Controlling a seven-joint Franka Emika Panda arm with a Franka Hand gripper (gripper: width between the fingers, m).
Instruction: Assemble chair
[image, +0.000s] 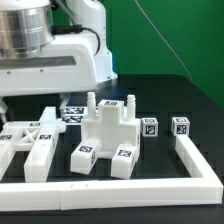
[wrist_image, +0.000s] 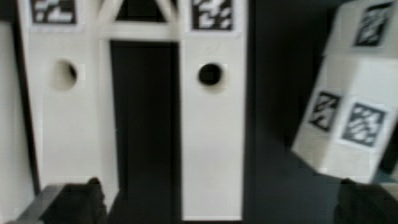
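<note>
Gripper stood spread, empty, above a holed chair panel. Pegged chair block sat on the table.

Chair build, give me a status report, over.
Hand open, empty, above a holed white part. Chair unfinished, loose pieces beside it. Nothing seen in the way.

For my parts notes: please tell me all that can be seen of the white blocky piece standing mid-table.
The blocky piece looks like matte white plastic. It stands upright on the black table, two short posts rising from its top, a black-and-white tag between them. Two tagged blocks sit at its front; whether joined, I cannot tell.
</note>
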